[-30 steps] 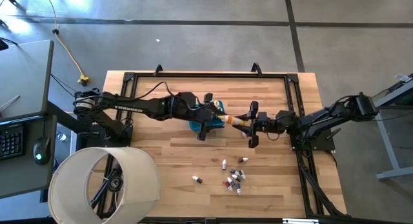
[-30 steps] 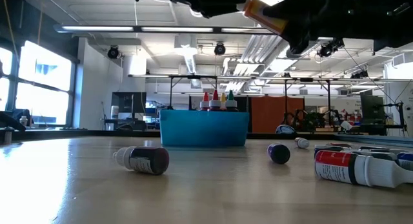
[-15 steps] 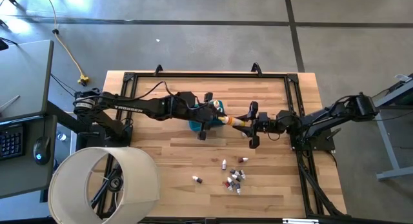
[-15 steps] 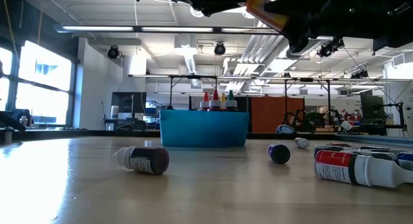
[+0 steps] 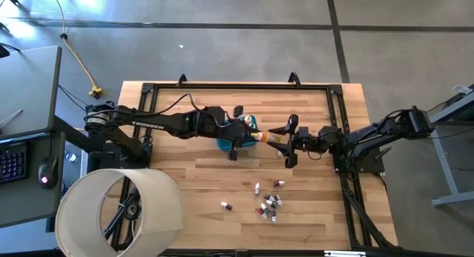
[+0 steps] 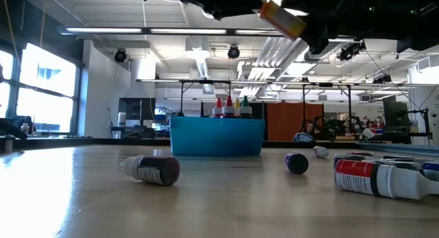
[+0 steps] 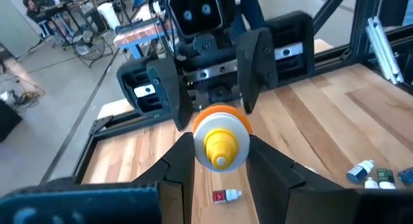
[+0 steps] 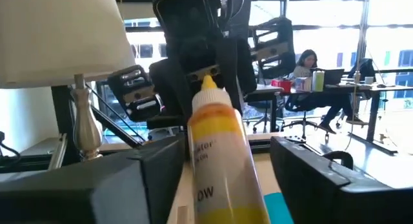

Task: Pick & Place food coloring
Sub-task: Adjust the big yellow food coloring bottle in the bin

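The left pincer (image 5: 252, 136) and the right pincer (image 5: 285, 141) met above the middle of the wooden surface (image 5: 185, 183), with an orange-and-yellow squeeze bottle (image 5: 267, 138) lying level between them, cap toward the left arm. In the left wrist view the left pincer's fingers (image 7: 187, 166) sat closed against both sides of the bottle's capped end (image 7: 221, 138). The right pincer's fingers (image 7: 255, 56) flanked the far end of the bottle; in the right wrist view they (image 8: 161, 169) stood wide on either side of the bottle (image 8: 216, 153) with a visible gap, so that pincer was spread and not gripping. In the low view the bottle (image 6: 281, 18) hung tilted high above the surface, clear of everything below.

Under the left pincer, just left of the handover, sat the blue tub (image 5: 226, 144). The low view showed it (image 6: 216, 136) farther back on the surface, with red, yellow and green bottle tips (image 6: 230, 105) standing upright above its rim.

Nearer the front edge and to the right lay a loose cluster of small vials and bottles (image 5: 269, 205) on their sides, with one vial (image 5: 226, 206) apart to their left. In the low view a dark-labelled vial (image 6: 151, 169) lay on its side near the camera and a red-and-white bottle (image 6: 374, 177) lay at the right

A large pale lampshade (image 5: 118, 212) stood at the near left corner
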